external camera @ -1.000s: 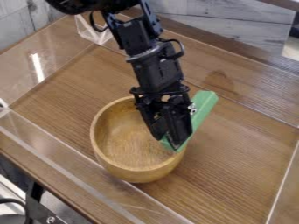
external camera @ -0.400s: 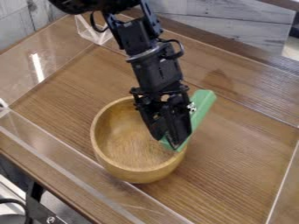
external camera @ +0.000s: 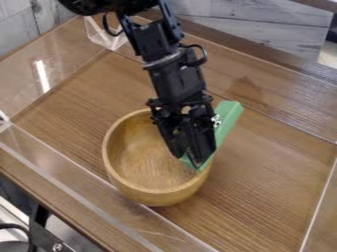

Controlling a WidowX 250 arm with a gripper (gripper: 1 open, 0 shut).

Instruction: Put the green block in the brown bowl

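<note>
Over the brown bowl, the hand grips the green block.

Bowl: smooth light wood, slight sheen. Block: matt green. Arm: black, looks like plastic. Table: brown wood, visible grain.

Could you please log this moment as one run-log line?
pincer: shut on flat green rectangular block | place: above right rim of round brown wooden bowl | block in bowl: not yet

Single view, high above wooden table, angled steeply down, close enough that bowl looms large
</note>
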